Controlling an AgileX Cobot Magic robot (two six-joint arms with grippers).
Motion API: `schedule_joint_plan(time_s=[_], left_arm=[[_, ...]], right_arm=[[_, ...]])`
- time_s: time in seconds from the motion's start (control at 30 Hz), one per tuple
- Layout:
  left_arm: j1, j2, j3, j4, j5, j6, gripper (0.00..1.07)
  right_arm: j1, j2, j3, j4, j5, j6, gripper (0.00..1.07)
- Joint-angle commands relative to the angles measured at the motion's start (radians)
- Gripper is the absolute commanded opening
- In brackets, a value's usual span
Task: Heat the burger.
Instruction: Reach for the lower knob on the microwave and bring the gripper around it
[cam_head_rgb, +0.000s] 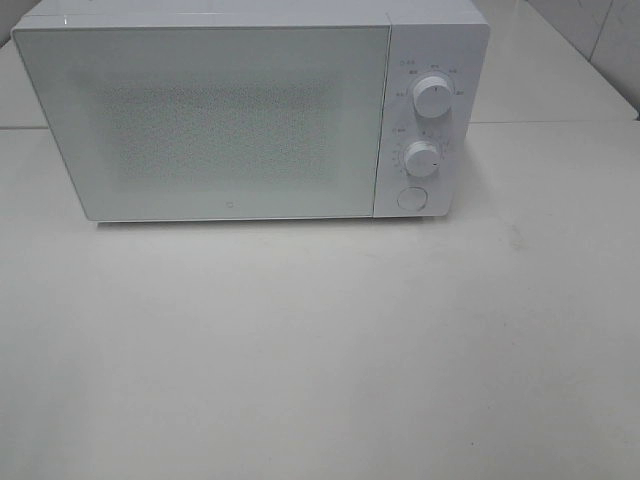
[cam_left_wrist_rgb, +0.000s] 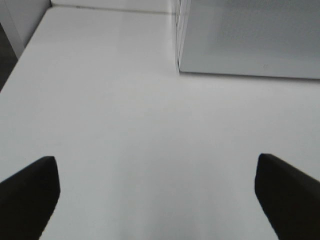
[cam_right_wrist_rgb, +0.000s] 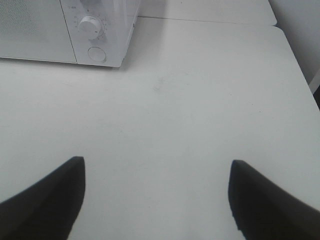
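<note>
White microwave fills upper frame, door closed. Two round knobs, upper and lower, round button below. White table beneath.

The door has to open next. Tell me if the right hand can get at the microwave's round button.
Probably yes. The right hand is open and empty, and only bare table lies between it and the round button on the microwave.
</note>
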Motion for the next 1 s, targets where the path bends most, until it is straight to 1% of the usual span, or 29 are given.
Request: schedule_joint_plan(time_s=[0.03,1.0], left_arm=[[0.003,-0.032,0.003,-0.009,0.002,-0.009,0.98],[0.003,-0.037,0.005,-0.007,-0.001,-0.009,0.98]], right_arm=[[-0.005,-0.026,0.002,0.002,-0.015,0.005,0.76],[-0.005,-0.023,0.002,0.002,-0.015,0.005,0.76]])
